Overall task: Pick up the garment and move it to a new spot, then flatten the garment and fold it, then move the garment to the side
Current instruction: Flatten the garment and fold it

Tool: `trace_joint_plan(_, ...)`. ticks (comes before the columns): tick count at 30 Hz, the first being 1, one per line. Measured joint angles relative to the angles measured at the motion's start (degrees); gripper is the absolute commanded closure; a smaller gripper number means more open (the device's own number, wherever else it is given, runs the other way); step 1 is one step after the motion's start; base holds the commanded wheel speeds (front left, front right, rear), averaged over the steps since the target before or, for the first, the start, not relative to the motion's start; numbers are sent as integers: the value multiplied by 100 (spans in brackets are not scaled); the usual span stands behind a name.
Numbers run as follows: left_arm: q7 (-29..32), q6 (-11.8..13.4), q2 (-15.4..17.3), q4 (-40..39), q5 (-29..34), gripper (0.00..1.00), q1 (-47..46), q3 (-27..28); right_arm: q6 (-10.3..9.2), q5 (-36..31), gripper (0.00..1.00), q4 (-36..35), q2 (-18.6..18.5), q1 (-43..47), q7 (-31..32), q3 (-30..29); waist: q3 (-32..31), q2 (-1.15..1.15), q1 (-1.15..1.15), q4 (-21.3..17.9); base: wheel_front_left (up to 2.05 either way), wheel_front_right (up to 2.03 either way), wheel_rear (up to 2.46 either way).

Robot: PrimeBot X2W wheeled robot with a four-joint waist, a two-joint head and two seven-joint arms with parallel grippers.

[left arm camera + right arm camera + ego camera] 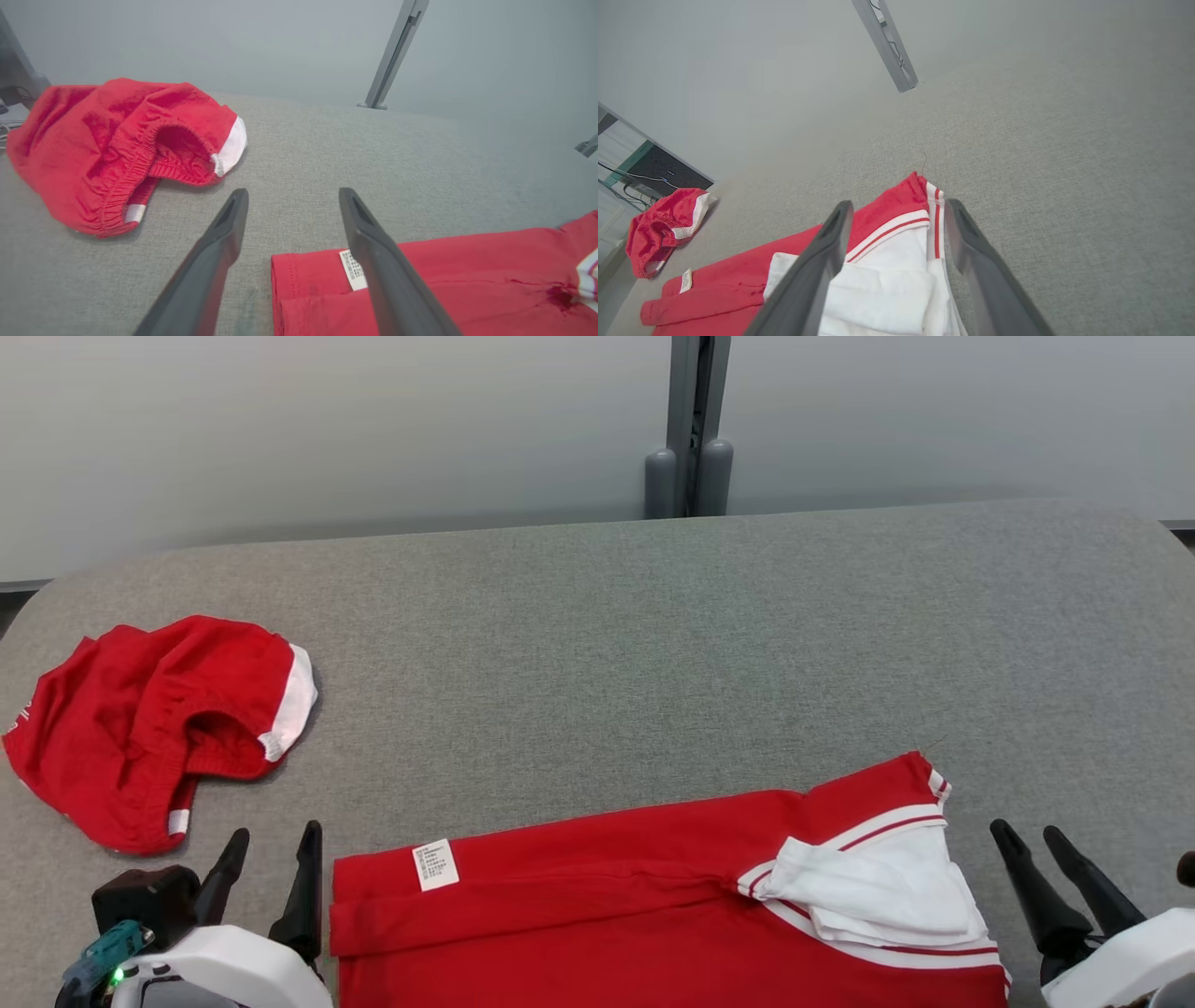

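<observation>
A red garment (607, 896) with white, red-striped trim lies folded flat at the table's front edge, a white label (435, 864) near its left end. My left gripper (277, 833) stands open just left of the fold, fingers apart over bare table in the left wrist view (293, 191), with the garment's labelled corner (317, 289) under the right finger. My right gripper (1024, 828) is open just right of the white trim (878, 887). In the right wrist view its fingers (899, 203) straddle the striped corner (920, 214) without gripping it.
A second red piece, crumpled, with an elastic waistband and white stripe (140, 728) (103, 149) (658, 224), lies at the left of the grey fabric-covered table (653, 644). A grey post (689, 429) stands behind the far edge against a pale wall.
</observation>
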Motion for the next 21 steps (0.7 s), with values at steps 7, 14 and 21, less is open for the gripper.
trace_joint_plan(7, -55, -388, -409, 455, 324, 0, 268, 424, 1, -237, 0, 817, 96, -117, -314, 407, 14, 0, 0, 82, 0, 0, 0)
trace_joint_plan(14, -64, -689, -628, 739, 595, 0, 285, 613, 0, -103, 0, 1739, 132, -519, -255, 758, 20, 0, 0, 144, 0, 0, 0)
trace_joint_plan(21, -64, -804, -727, 878, 686, 0, 269, 613, 0, 269, 0, 2237, 83, -804, -153, 1103, 50, 0, 0, 208, 0, 0, 0)
